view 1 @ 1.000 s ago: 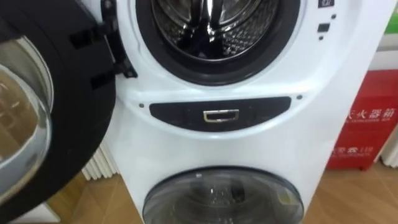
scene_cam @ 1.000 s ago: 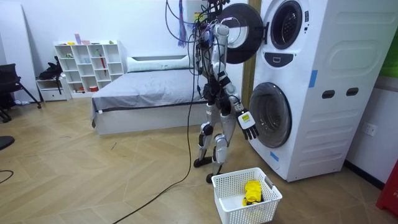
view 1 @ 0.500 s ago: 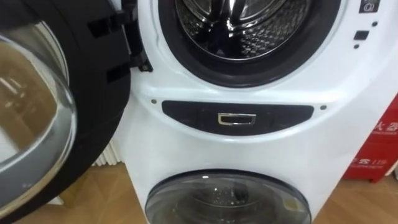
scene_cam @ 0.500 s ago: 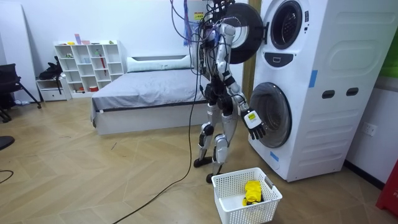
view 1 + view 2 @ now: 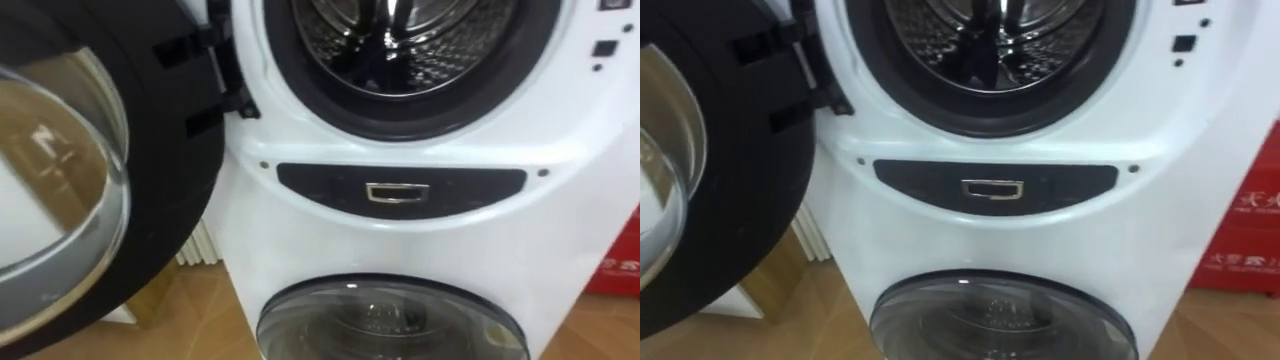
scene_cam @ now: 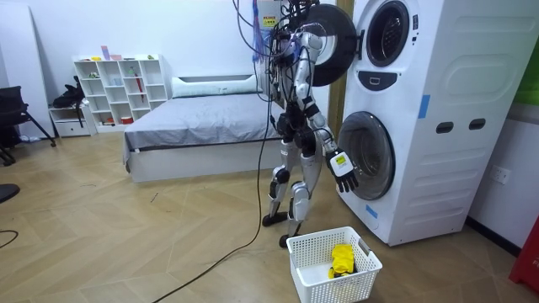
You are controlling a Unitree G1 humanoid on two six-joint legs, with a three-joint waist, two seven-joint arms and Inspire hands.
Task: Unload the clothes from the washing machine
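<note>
Room view: right robot hand (image 6: 341,168) low, wide and empty, near the lower washer door (image 6: 369,156).

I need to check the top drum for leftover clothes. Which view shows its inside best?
The left eye view: the top drum faces the camera, its lower steel wall plain, no clothes there. The right eye view shows much the same; the room view shows it small and side-on.
</note>
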